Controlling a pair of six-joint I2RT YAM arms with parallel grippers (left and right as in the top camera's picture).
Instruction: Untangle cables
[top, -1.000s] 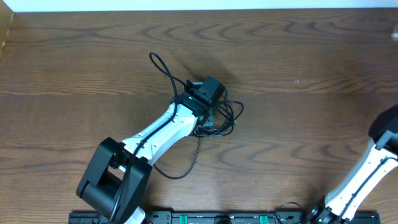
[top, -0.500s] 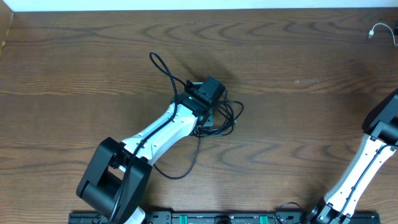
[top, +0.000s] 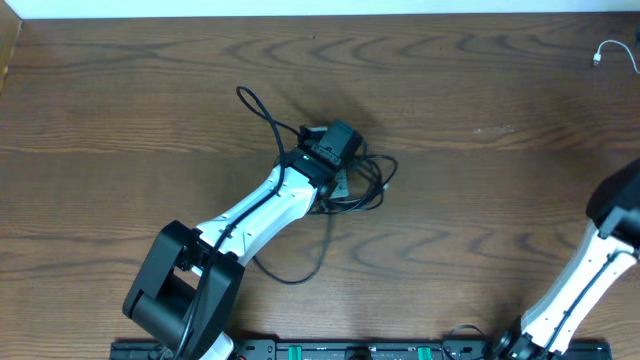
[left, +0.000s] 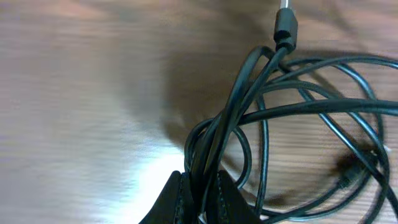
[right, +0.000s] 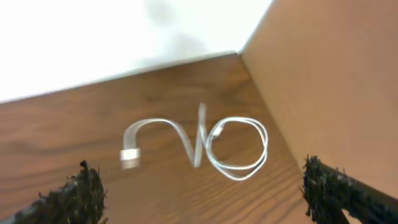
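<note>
The wooden table fills the overhead view. From 7 o'clock the left arm reaches to the centre. The right arm stands at the 4 o'clock edge. The black cables lie tangled at the centre, with one loop running out toward 10 o'clock and one strand toward 7 o'clock. The left gripper is clamped on several of their strands. The white cable lies coiled in the 2 o'clock corner. Over it, the right gripper is spread wide and holds nothing.
</note>
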